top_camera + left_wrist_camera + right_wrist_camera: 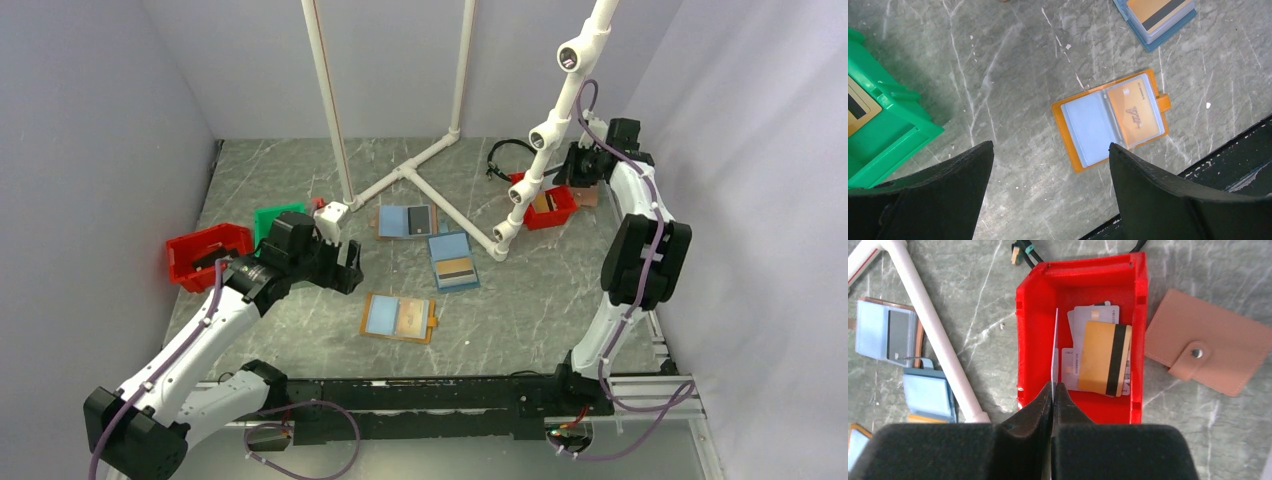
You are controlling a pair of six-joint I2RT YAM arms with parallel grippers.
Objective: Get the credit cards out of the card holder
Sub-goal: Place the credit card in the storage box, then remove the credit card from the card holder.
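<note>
The card holder [400,318] lies open on the table, orange-brown at the edges and light blue inside. In the left wrist view the holder [1110,120] shows an orange card [1134,107] in its right pocket. My left gripper [1050,145] is open and empty, above the table just left of the holder [345,270]. My right gripper [1053,385] is shut on a thin white card [1054,350], seen edge-on, over a red bin [1078,275] at the back right [550,208]. Several cards [1103,357] lie in that bin.
A green bin [275,218] and a second red bin [205,255] stand at the left. Two blue holders [406,221] [453,261] lie mid-table by a white pipe frame [440,190]. A pink closed wallet [1208,340] lies right of the red bin. A black rail [420,395] runs along the near edge.
</note>
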